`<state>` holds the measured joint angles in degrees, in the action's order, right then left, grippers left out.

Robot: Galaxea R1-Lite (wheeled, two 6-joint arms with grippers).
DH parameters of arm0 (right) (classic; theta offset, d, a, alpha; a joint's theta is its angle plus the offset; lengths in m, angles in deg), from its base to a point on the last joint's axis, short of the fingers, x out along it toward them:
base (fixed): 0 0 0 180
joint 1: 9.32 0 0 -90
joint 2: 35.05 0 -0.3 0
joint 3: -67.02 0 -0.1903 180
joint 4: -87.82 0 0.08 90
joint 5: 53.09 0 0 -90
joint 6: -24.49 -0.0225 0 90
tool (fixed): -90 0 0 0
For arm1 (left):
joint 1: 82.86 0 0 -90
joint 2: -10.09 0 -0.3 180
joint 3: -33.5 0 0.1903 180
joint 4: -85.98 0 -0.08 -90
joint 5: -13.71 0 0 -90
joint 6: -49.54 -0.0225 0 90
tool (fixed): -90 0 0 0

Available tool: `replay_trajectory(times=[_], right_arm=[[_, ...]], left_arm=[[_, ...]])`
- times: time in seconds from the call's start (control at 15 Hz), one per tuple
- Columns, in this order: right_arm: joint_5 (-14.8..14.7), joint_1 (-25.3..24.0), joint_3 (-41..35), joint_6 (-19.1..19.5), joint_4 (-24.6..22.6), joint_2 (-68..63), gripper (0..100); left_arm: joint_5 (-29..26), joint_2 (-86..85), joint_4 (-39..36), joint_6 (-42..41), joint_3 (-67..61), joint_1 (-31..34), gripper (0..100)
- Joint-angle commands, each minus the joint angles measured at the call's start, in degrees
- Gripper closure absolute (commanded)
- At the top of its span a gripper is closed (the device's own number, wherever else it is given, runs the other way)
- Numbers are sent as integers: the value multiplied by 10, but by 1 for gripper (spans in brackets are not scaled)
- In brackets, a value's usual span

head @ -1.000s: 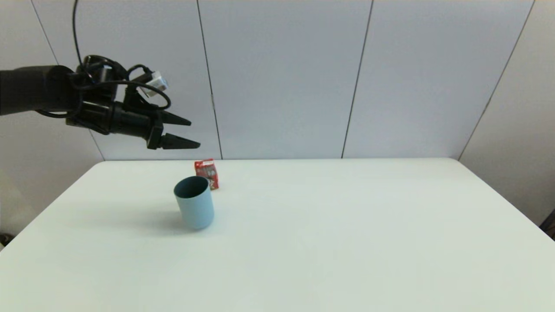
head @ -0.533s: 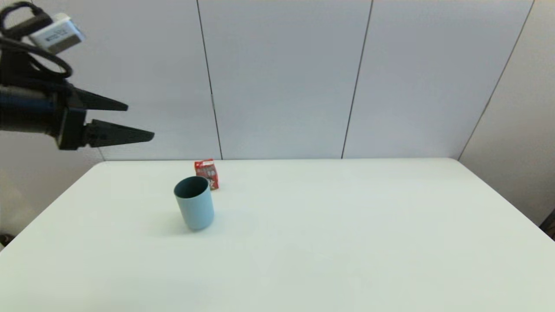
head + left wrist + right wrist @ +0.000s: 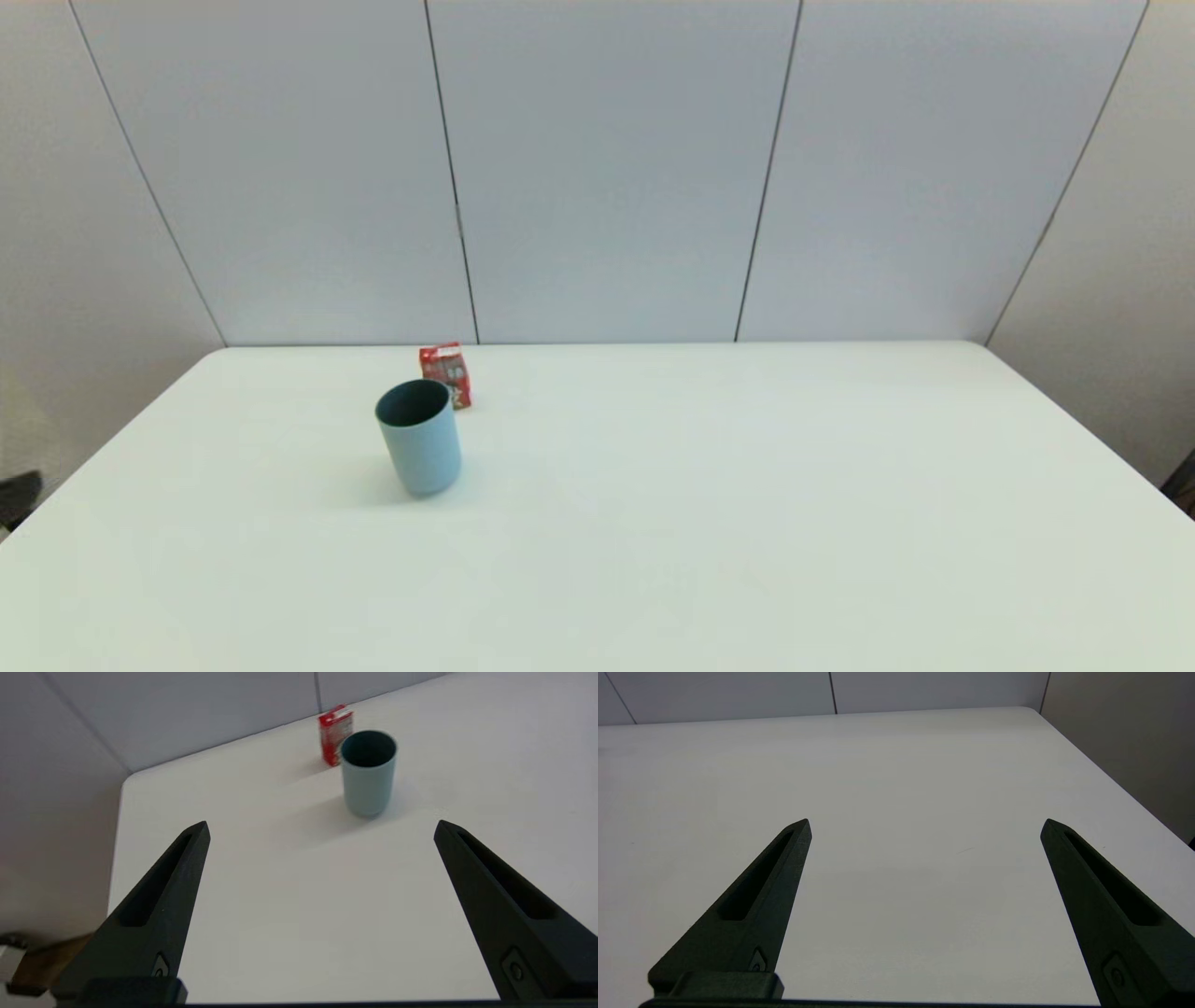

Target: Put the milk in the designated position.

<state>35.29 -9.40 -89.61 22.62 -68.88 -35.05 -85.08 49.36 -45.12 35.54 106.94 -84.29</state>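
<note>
Milk (image 3: 446, 372) upright on tabletop (image 3: 709, 523) near far edge, just behind blue cup (image 3: 419, 448). Left gripper (image 3: 322, 830) and right gripper (image 3: 924, 826) both wide open, empty.

head view faces table (image 3: 709, 523) frontally; wrist views overlook it.

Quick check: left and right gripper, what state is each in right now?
Left gripper: jaws open, holding nothing, clear of the milk.
Right gripper: jaws open, holding nothing.

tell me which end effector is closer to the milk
Left. The left end effector faces the milk across the table, cup between; the right end effector sees only bare table.
</note>
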Motion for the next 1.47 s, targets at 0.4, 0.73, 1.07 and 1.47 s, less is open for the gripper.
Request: replay_trajectory(times=[0.4,0.73,1.07,1.47], right_arm=[[0,0,0,1,0,-1,0],[0,0,0,1,0,-1,0],[0,0,0,1,0,-1,0],[0,0,0,1,0,-1,0]], left_arm=[[12,-220,-109,27,-249,19,0],[13,-315,-162,50,-358,19,0],[18,-393,-162,50,-433,16,0],[59,-393,-252,96,-502,14,0]])
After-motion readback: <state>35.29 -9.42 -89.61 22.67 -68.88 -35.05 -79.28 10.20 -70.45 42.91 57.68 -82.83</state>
